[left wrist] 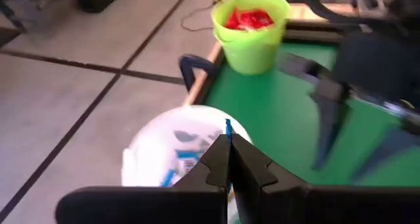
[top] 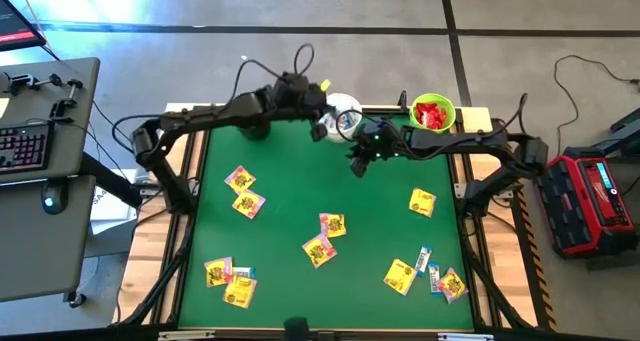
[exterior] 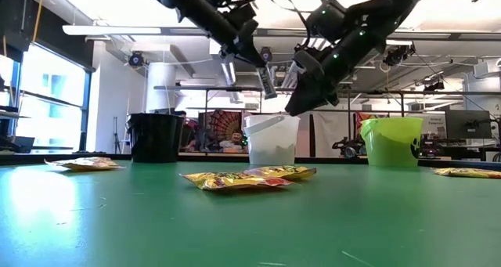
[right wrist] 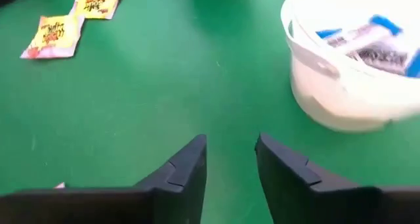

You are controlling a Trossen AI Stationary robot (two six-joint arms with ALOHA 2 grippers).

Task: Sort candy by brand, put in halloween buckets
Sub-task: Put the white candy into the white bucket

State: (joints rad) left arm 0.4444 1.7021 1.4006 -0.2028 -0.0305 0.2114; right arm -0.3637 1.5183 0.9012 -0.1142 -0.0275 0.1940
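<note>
Left gripper (left wrist: 228,159), pinched on a white-and-blue packet (left wrist: 228,127), hovered above white bucket (top: 343,112) at 12 o'clock. Right gripper (right wrist: 230,159) stood open, empty. Drop judged next.

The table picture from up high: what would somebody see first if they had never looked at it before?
Probably the two dark arms meeting at the far edge, where the left gripper holds a slim white-and-blue candy over the white bucket and the right gripper hangs open beside it. Next, the lime green bucket of red candy, and the yellow packets scattered over the green table.
</note>
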